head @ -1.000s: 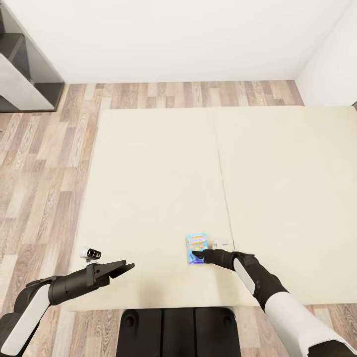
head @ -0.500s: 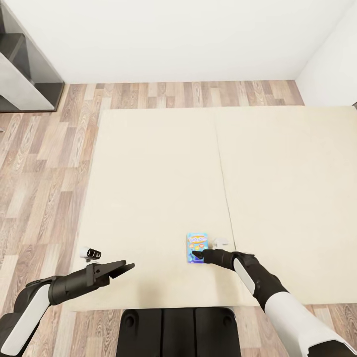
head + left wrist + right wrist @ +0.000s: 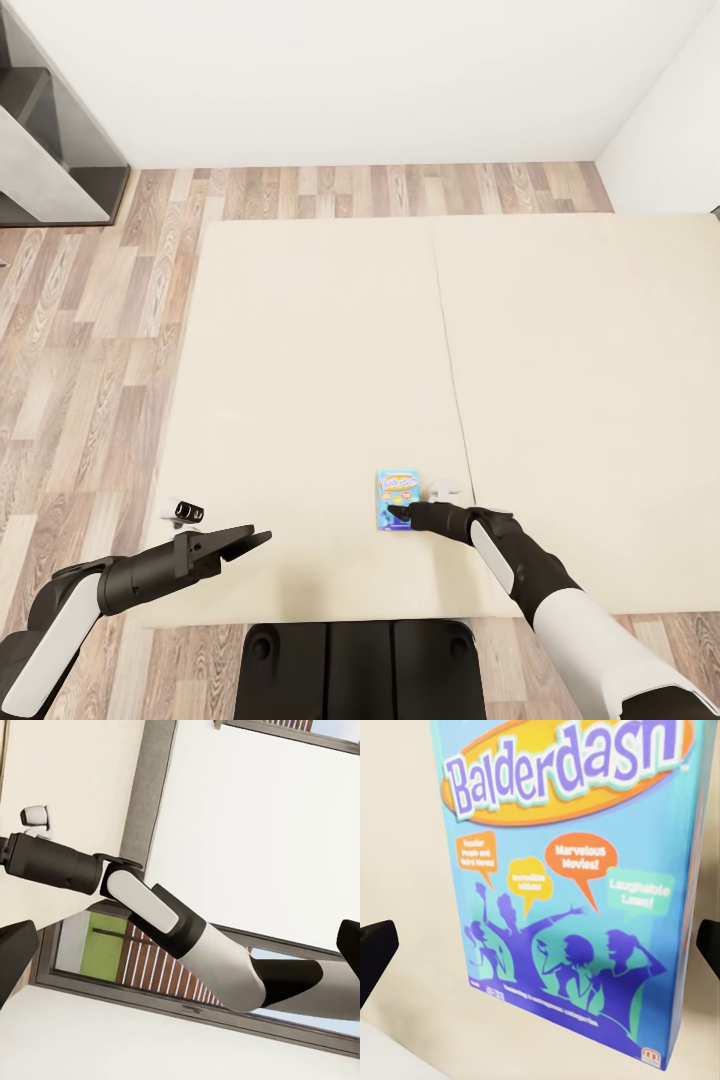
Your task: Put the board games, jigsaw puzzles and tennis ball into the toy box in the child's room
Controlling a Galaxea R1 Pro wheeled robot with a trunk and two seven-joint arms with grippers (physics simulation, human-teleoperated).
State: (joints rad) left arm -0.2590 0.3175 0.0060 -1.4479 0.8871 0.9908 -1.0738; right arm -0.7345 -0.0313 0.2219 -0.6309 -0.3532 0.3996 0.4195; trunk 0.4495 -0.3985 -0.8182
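One board game (image 3: 399, 501) in my head view, a small blue box lying flat on the bed (image 3: 320, 380), lower centre of frame, just left of the mattress seam. Two arms. Right gripper (image 3: 396, 516) sits at the box's near edge, fingers spread to either side of it in the wrist view. Left gripper (image 3: 258, 539) hangs over the bed's lower left edge, jaws parted, holding nothing. Nothing differs from half a second ago. Beige mattress, wood-plank floor (image 3: 90, 330), white wall (image 3: 380, 70), grey shelving (image 3: 50, 140) upper left.
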